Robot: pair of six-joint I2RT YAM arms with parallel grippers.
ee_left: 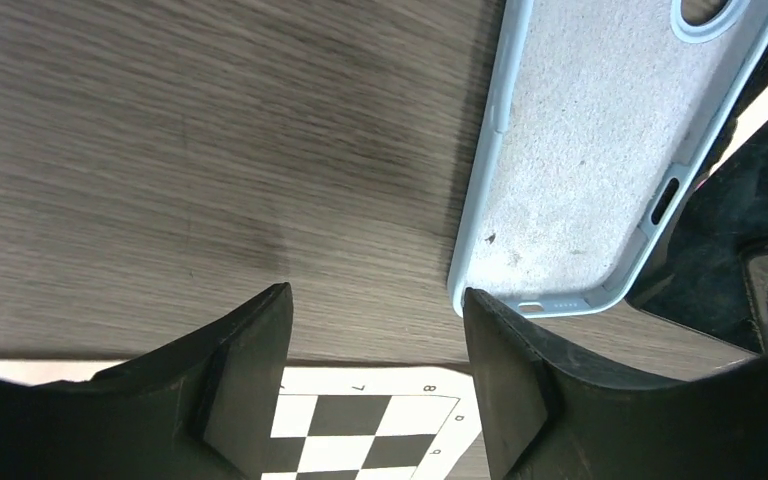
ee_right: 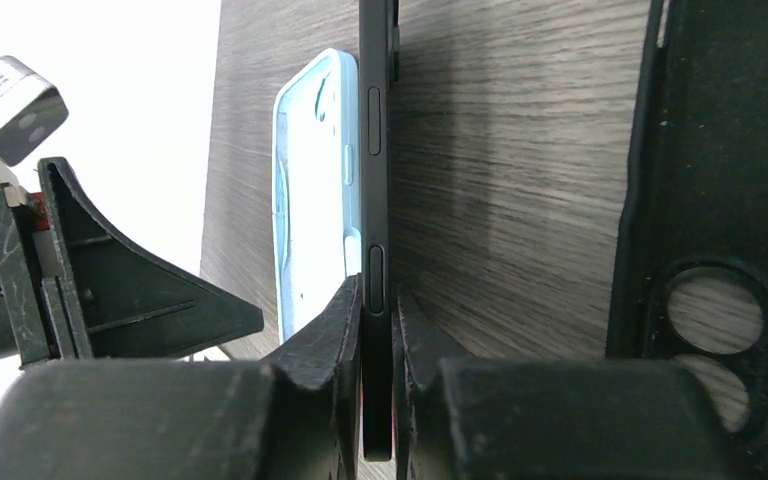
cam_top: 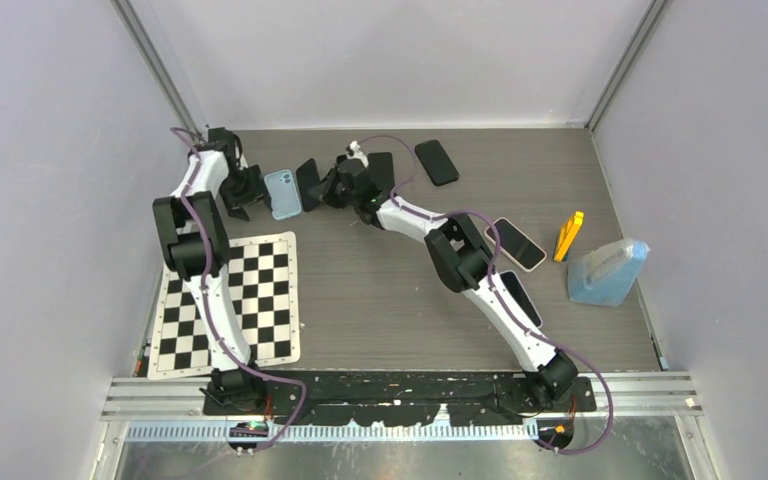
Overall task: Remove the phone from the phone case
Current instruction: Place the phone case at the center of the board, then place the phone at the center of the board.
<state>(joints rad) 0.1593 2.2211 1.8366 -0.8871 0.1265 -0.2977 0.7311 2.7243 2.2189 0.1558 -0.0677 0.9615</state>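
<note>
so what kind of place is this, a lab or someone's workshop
Most likely a robot lab test cell: plain grey panel walls box in a wood-grain table, a chessboard lies on it, and a left arm and right arm are bolted to a metal rail.

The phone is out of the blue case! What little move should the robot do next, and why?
Probably the right gripper should carry the black phone aside and lay it down: it pinches the phone on edge, the blue case lies empty, and the left gripper is open.
</note>
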